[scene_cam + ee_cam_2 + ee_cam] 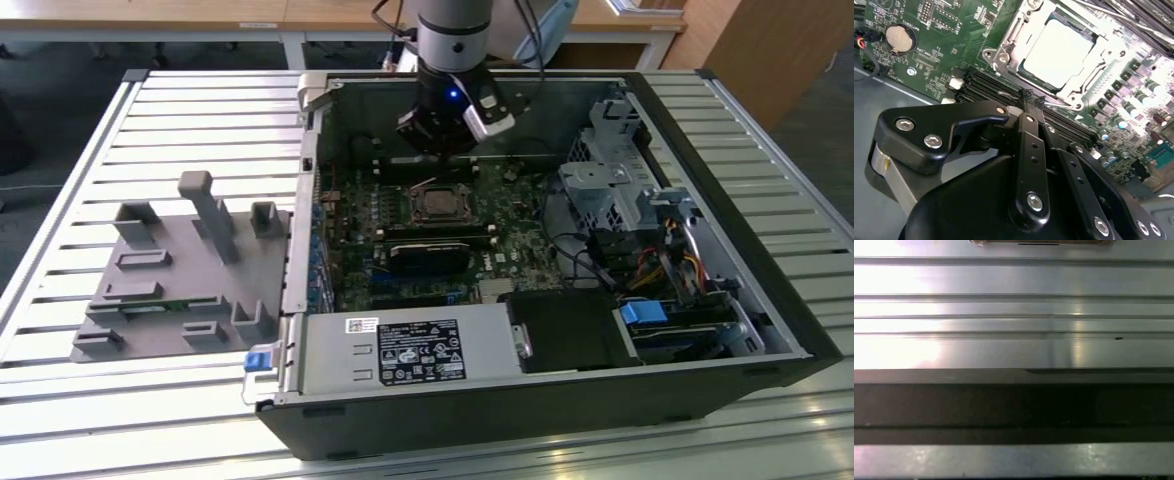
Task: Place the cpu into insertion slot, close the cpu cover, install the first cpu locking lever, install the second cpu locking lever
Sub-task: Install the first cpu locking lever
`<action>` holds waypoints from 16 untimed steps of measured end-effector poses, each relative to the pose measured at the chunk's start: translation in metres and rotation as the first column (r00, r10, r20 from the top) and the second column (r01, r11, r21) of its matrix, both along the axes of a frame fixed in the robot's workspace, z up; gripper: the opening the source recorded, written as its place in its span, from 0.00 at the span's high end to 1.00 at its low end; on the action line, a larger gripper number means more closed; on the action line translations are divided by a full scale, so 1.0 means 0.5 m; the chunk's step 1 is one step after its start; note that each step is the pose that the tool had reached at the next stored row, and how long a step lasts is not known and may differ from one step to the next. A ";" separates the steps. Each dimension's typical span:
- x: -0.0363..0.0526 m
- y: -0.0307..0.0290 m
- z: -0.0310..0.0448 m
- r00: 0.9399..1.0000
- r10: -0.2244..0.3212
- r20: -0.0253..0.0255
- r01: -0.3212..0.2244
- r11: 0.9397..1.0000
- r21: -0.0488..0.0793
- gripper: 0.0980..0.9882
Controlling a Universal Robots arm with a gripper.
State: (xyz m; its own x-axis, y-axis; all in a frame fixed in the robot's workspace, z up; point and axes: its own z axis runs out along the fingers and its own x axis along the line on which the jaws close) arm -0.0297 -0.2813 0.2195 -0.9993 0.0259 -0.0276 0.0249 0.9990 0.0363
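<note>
A robot arm's gripper (451, 128) hangs over the open computer case (747, 300) on a slatted metal counter (134, 400), just behind the insertion slot (439, 205) on the green circuit board (521, 265). In the second wrist view the gripper (1026, 95) has its black fingers (1029, 145) drawn together to a narrow tip with nothing between them, poised near the socket's edge.

The cpu (1056, 50) already lies in the insertion slot (1004, 56), its pale metal face showing square inside the silver rim; the cpu cover (1081, 92) appears to lie down around it, framing the chip (whether the levers are latched cannot be told from here).

Judging by this, the work is at the cover-and-lever stage. Done well, it calls for a slim, clenched tip that presses only on the metal frame or lever, never on the chip's face or the rows of small parts beside it.

Inside the case sit the board, a labelled silver box (407, 352) at the front and a bundle of coloured cables (661, 265) toward the exterior view's right. A grey moulded fixture tray (174, 290) rests on the counter outside it.
</note>
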 end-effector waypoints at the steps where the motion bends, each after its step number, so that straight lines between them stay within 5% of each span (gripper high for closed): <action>1: 0.002 0.000 -0.001 1.000 0.000 0.000 0.000 1.000 0.000 0.99; 16: 0.017 0.004 -0.026 1.000 0.000 0.000 0.000 1.000 0.000 0.99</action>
State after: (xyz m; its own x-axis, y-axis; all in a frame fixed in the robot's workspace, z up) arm -0.0212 -0.2793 0.2067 -0.9993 0.0259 -0.0275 0.0249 0.9990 0.0361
